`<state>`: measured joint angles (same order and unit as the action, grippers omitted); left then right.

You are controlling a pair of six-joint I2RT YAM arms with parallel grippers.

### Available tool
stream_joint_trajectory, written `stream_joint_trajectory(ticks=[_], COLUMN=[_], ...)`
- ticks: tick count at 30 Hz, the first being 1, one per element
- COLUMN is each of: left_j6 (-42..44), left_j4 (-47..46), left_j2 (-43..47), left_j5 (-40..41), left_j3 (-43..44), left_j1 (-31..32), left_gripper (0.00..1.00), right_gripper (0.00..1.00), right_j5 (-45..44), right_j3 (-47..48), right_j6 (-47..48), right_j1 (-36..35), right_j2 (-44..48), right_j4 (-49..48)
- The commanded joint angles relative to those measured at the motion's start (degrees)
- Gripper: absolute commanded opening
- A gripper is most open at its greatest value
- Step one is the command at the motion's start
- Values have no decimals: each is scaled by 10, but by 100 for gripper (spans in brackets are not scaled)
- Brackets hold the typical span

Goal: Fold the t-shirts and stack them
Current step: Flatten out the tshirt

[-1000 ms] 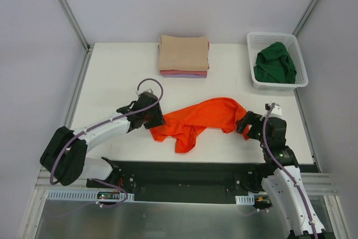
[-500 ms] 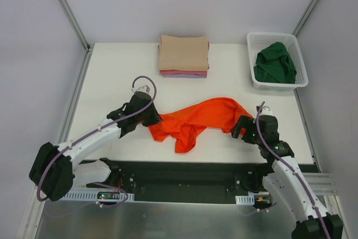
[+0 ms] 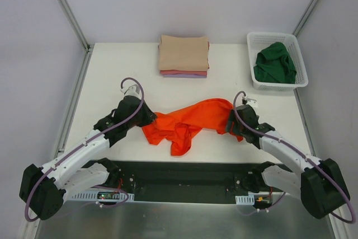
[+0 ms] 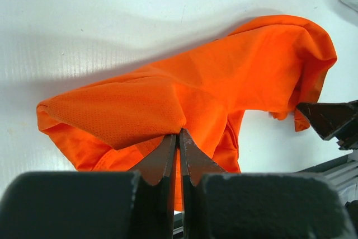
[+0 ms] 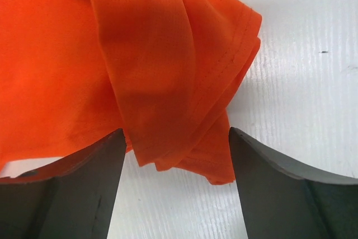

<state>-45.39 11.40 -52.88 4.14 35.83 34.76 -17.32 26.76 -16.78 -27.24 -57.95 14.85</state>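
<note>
White tabletop (image 3: pixel 112 71): everything sits on it, arm bases at the near edge.

Bright orange soft-cloth t-shirt (image 3: pixel 190 118): crumpled and unfolded, lying in a strip across the near-centre of the table between the two grippers. One lobe hangs toward the near edge. In the left wrist view the shirt (image 4: pixel 224 82) is bunched and partly raised off the surface, with a shadow behind it. In the right wrist view the shirt (image 5: pixel 56 54) shows a doubled, stitched hem edge lying on the table.

White plastic mesh basket (image 3: pixel 271 35): far right corner, well apart from the orange shirt. A dark green t-shirt (image 3: pixel 274 62) is wadded up inside it.

Folded stack, far centre: beige t-shirt (image 3: pixel 183 53) on top, pink t-shirt (image 3: pixel 184 72) under it, lavender t-shirt (image 3: pixel 184 75) at the bottom. Only the edges of the lower two show.

Left gripper (image 3: pixel 148 120): at the shirt's left end. The wrist view has the left gripper (image 4: pixel 179 134) with its jaws fully pinched together, a fold of orange cloth clamped at the tips.

Right gripper (image 3: pixel 232 122): at the shirt's right end, low to the table. In its wrist view the right gripper (image 5: pixel 176 130) has its jaws spread wide. The hem corner sits in the gap and nothing is gripped.
</note>
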Motion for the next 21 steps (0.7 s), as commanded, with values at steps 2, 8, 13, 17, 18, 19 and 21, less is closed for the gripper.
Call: stream_joint_trajectory(ticks=[2,8,13,17,18,19,21], left_j6=[13,21,48,82,93,103,130], left_j4=[2,6,10,27,31,36,45], left_j2=[-3,1,15,17,20,23,28], left_j5=[15,51,84,61,59,57,60], left_j3=[-1,8,56,135,161,184,241], left_j1=[-5,-11,-39,-83,-94,-101,-109], left_gripper=[0,0,0,0,0,0,0], right_gripper=[72,22,1,0,1,0,1], right_j5=[-32,-104,-86,-15,15,45,104], right_j3=[25,55,106,172,192,210,258], right_j6=[-38,-58,-12,11,21,29,35], right_j1=[-14,-15,-9,16,31,44,68], right_j2=[-52,-66,5,77,93,111,135], right_j4=[-50,-2,60,109,115,119,131])
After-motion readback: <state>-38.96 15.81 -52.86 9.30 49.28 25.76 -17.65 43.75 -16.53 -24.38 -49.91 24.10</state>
